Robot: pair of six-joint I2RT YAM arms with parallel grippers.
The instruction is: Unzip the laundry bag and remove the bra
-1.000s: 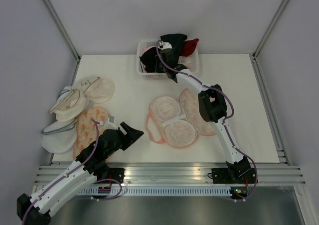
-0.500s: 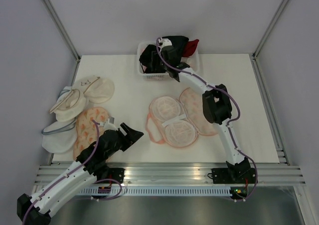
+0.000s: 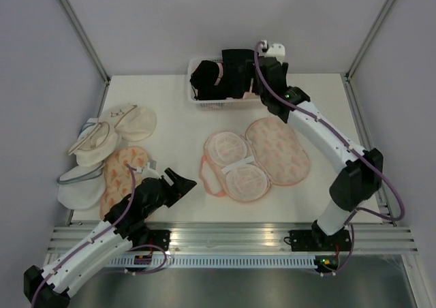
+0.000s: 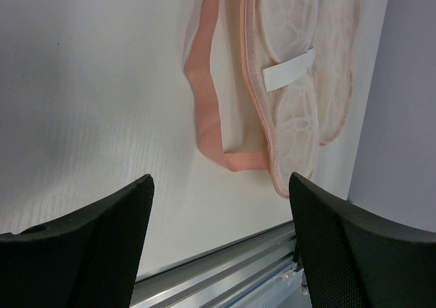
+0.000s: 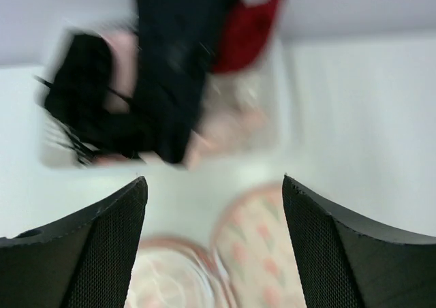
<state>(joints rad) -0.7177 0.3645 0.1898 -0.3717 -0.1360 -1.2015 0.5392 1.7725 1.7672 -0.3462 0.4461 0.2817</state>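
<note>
Over on the right, the right arm has pulled out of the white basket and swung off to the side, so the whole laundry bag shows now. The left arm has not moved.

At the far left of the table lies a heap of cream pouches, with a smaller orange pouch just beside it. Next comes the left gripper, low over the table, its fingers spread wide with nothing between them. The laundry bag lies in the middle, opened out flat, with netted cups on one half and the printed side on the other. Behind it, the bra sits in the left end of the basket, black with a pink strap, beside another black garment. The right gripper hangs above the basket's right end, fingers wide apart, holding nothing. Its own view is blurry.
</note>
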